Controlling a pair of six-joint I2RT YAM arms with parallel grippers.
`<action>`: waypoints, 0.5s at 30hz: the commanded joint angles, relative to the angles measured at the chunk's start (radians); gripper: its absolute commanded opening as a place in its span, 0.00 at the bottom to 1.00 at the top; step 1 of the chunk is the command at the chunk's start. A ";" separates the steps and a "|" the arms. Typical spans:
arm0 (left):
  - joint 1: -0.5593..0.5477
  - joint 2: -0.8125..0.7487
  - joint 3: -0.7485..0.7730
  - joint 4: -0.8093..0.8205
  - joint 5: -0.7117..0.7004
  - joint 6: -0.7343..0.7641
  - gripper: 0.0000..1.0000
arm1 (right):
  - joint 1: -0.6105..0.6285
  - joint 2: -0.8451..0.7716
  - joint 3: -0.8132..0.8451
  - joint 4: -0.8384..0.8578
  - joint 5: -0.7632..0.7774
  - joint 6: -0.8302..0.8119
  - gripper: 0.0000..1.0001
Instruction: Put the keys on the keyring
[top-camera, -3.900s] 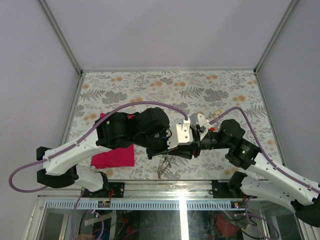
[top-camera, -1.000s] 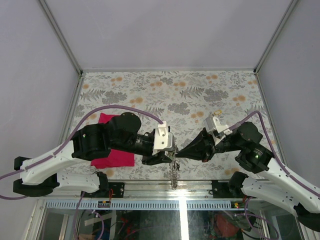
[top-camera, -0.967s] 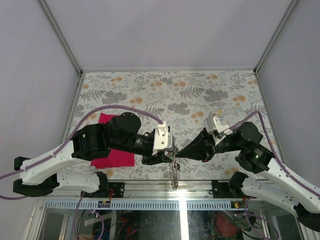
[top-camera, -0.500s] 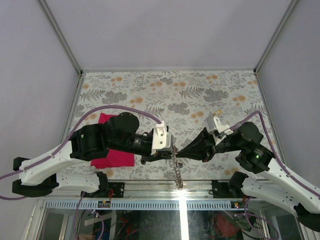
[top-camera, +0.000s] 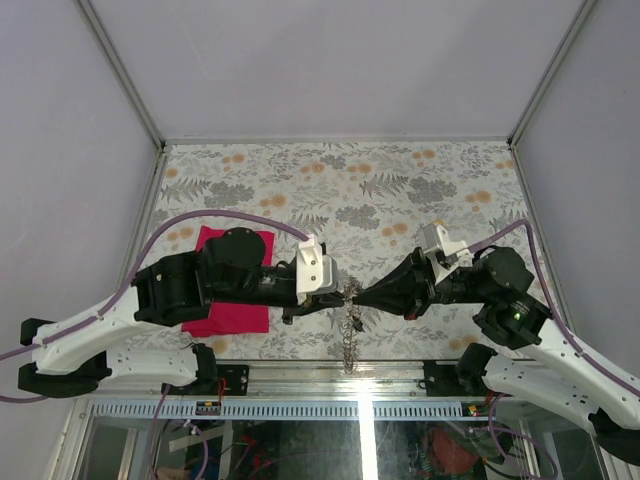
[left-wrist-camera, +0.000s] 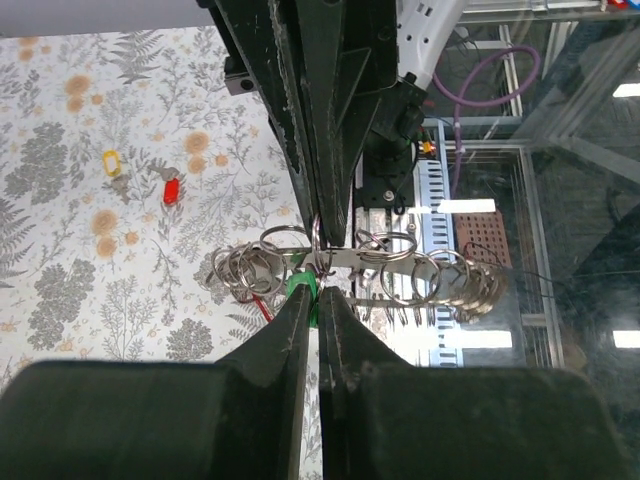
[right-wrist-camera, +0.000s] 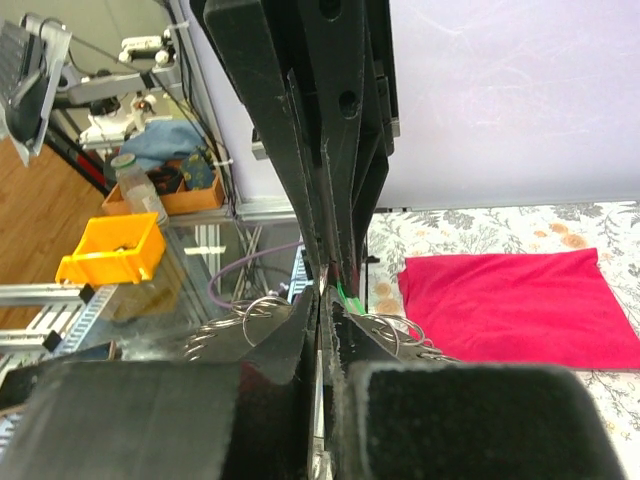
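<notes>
Tabletop (top-camera: 330, 170): flat, covered in a pale sheet printed with grey ferns and orange blossoms; metal rails edge it.
Left arm (top-camera: 110, 320): white shells and black joints, a lilac cable looping over it; it reaches high from the near left corner to the middle of the near edge.
Right arm (top-camera: 560, 350): same build, stretched in from the near right, so the two wrists face each other nose to nose.
Cloth (right-wrist-camera: 510, 305): magenta, soft, a flat rectangle on the tabletop, partly under the left arm.
Left pincer (left-wrist-camera: 316, 300): long black tapered fingers, drawn together; their tips appear clamped on the green key.
Right pincer (right-wrist-camera: 322, 300): black fingers pressed together, clamped on the keyring at its top, tips almost touching the left pincer's.
Keyring (left-wrist-camera: 420, 275): a silvery chain of many thin wire split rings strung along a flat metal strip; it is held in the air between the two pincers, its loose length hanging down over the tabletop's near edge.
Green key (left-wrist-camera: 300, 288): small bright plastic head, at the left fingertips and against the keyring.
Red key (left-wrist-camera: 171, 190): tiny, glossy head, lying on the tabletop well apart from the pincers.
Yellow key (left-wrist-camera: 110, 160): tiny, pale head, lying just beside the red key.
</notes>
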 joint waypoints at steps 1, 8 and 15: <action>-0.007 -0.017 -0.040 0.102 -0.058 -0.040 0.04 | -0.005 -0.038 0.002 0.173 0.110 0.076 0.00; -0.006 -0.016 -0.065 0.140 -0.081 -0.063 0.10 | -0.004 -0.053 -0.013 0.194 0.206 0.119 0.00; -0.007 -0.058 -0.084 0.209 -0.104 -0.069 0.21 | -0.004 -0.067 -0.026 0.185 0.184 0.085 0.00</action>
